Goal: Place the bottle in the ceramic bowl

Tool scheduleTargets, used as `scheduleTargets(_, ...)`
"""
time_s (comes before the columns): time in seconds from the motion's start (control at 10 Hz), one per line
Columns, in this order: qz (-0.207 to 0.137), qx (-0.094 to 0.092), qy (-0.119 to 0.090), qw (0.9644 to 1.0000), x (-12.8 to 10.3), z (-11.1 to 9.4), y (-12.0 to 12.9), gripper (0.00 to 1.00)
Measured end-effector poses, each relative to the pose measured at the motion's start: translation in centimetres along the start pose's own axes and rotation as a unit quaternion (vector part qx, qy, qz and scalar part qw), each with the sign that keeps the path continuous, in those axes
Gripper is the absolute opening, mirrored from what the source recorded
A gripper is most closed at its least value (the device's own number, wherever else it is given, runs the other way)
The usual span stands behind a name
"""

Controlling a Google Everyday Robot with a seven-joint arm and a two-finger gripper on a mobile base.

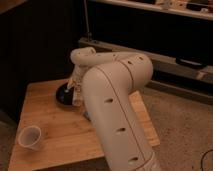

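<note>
The shallow black ceramic bowl [63, 95] sits at the back left of the wooden table [55, 125]. My gripper [75, 86] hangs down at the bowl's right rim, mostly hidden behind my large white arm [112, 100]. A slim cream-white shape, which looks like the bottle [77, 94], stands nearly upright at the gripper, over the bowl's right edge. I cannot tell whether it rests in the bowl or hangs above it.
A translucent whitish plastic cup [29, 136] stands at the table's front left corner. A small dark object [86, 115] peeks out beside my arm near the table's middle. Dark cabinets and a shelf stand behind the table; speckled floor lies to the right.
</note>
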Motion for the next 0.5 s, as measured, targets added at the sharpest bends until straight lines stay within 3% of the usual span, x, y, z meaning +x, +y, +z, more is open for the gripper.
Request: scheduleTargets(0.5,-0.001,0.0,0.001,1.0,0.05,0.13,0.21,0.8)
